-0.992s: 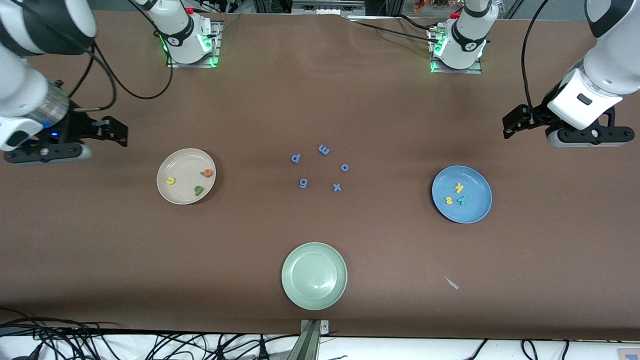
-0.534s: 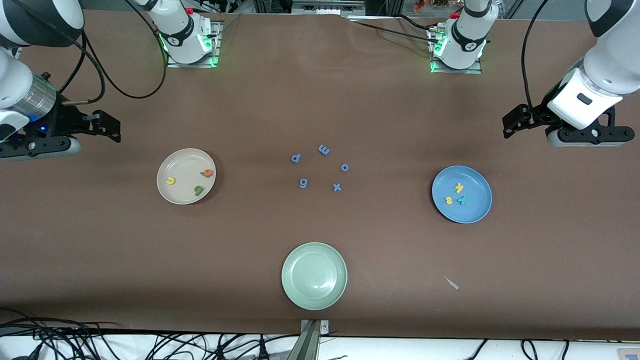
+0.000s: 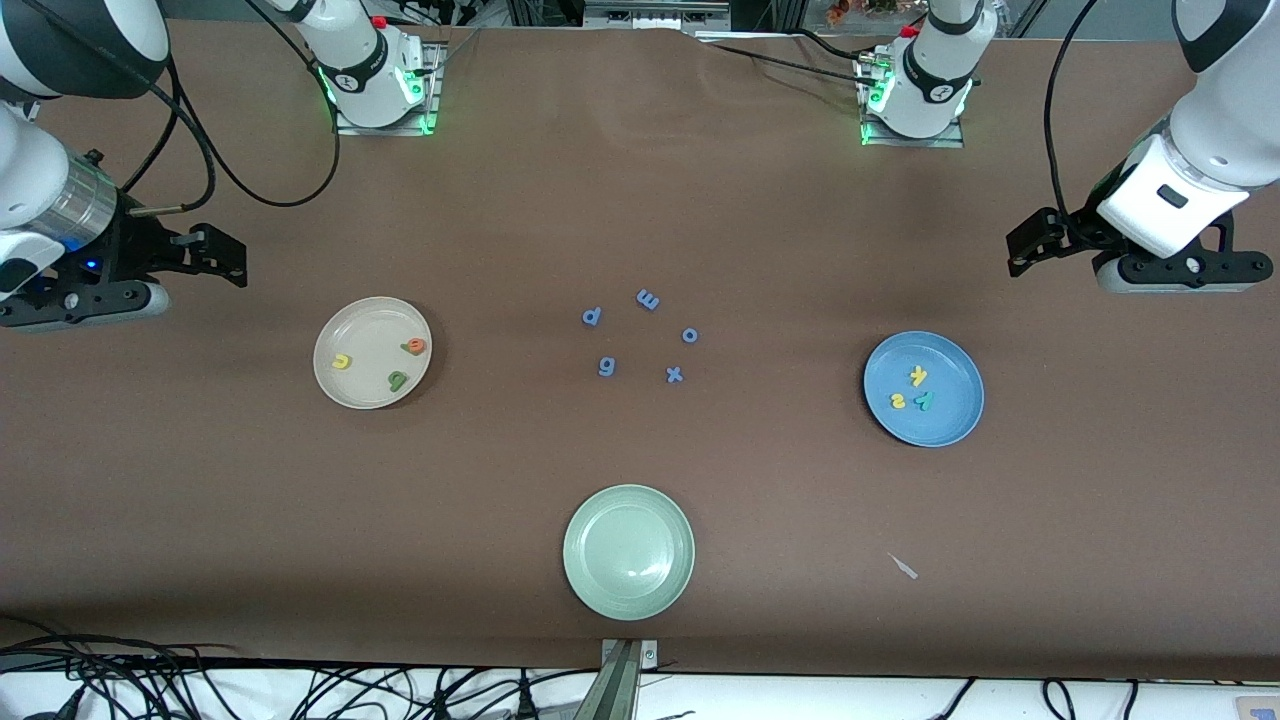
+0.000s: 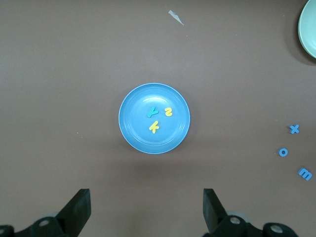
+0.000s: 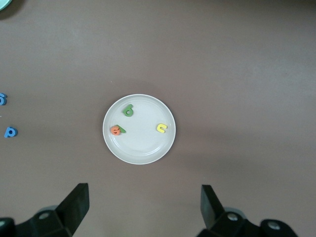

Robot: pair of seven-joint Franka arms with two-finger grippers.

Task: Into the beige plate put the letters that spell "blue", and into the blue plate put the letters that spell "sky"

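Front view, beige plate [image 3: 372, 352]: toward the right arm's end of the tabletop, with a yellow u [image 3: 342, 361], green b [image 3: 399, 379] and orange e [image 3: 414, 346] in it; a green sliver touches the e, maybe the l, I cannot tell.
Front view, blue plate [image 3: 924, 388]: toward the left arm's end, holding a yellow k [image 3: 918, 375], yellow s [image 3: 898, 401] and teal y [image 3: 923, 400].
Front view, middle: blue-purple letters p [image 3: 592, 316], m [image 3: 648, 299], o [image 3: 690, 335], g [image 3: 606, 366], x [image 3: 675, 375] on the tabletop; pale green plate [image 3: 628, 551] near the camera-side edge.
Left wrist view, left gripper [image 4: 146, 210]: up over the tabletop near the blue plate [image 4: 154, 118], fingers spread wide, nothing between them.
Right wrist view, right gripper [image 5: 144, 207]: over the tabletop near the beige plate [image 5: 139, 129], fingers wide apart, holding nothing.
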